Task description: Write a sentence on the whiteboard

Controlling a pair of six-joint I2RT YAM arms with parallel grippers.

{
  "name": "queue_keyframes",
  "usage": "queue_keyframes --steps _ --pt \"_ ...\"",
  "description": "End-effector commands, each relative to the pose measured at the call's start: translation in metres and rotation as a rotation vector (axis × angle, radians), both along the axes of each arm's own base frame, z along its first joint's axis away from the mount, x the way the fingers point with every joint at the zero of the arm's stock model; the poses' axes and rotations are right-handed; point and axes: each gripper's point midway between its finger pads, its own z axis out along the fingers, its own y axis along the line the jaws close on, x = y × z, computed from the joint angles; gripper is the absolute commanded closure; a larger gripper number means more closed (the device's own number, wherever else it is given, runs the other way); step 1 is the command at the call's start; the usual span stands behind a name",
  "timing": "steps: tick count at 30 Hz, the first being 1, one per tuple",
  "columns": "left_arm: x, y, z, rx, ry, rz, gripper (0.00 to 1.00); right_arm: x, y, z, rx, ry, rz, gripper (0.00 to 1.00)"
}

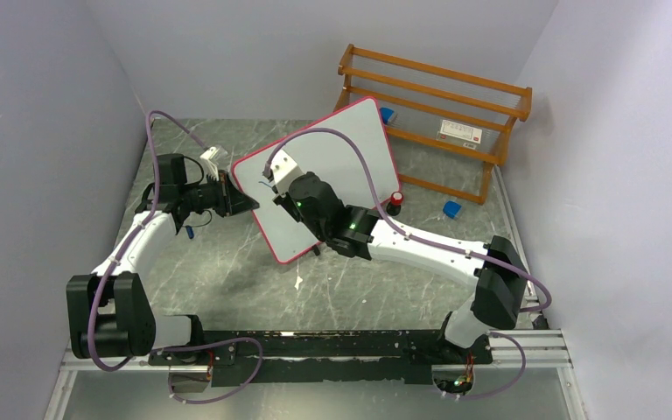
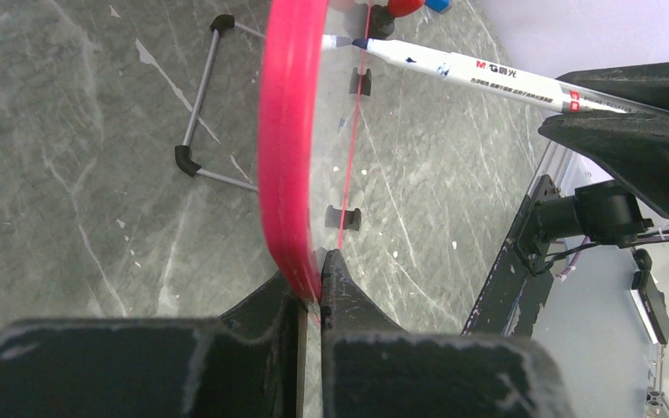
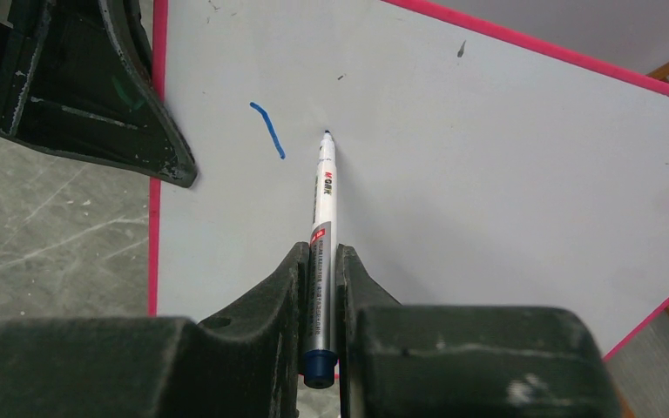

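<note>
The whiteboard [image 1: 341, 153] with its pink-red frame stands tilted on the table's middle. My left gripper [image 1: 243, 203] is shut on its left edge; in the left wrist view the frame [image 2: 287, 148] runs between the gripper's [image 2: 318, 270] jaws. My right gripper [image 3: 320, 261] is shut on a white marker [image 3: 324, 200] with a blue end. Its tip is at the board's surface [image 3: 488, 174], just right of a short blue stroke [image 3: 268, 131], the only writing of the sentence. I cannot tell if the tip touches. The marker also shows in the left wrist view [image 2: 470, 71].
A wooden rack [image 1: 437, 114] stands at the back right behind the board. A red cap [image 1: 396, 199] and a blue piece [image 1: 451, 209] lie right of the board. The board's wire foot [image 2: 200, 104] rests on the grey marbled table.
</note>
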Motion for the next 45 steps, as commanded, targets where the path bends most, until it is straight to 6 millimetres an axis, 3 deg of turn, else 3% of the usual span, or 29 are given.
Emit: queue_keyframes --steps 1,13,45 --pt "0.007 0.005 -0.015 0.08 -0.02 0.018 0.95 0.006 0.004 0.014 0.045 -0.018 -0.016 1.0" --pt "0.008 0.005 -0.016 0.084 -0.019 0.023 0.95 0.006 0.0 0.031 0.081 -0.046 -0.025 1.0" --pt "0.007 0.004 -0.014 0.077 -0.026 0.015 0.95 0.006 0.005 0.003 0.004 0.002 -0.017 1.0"
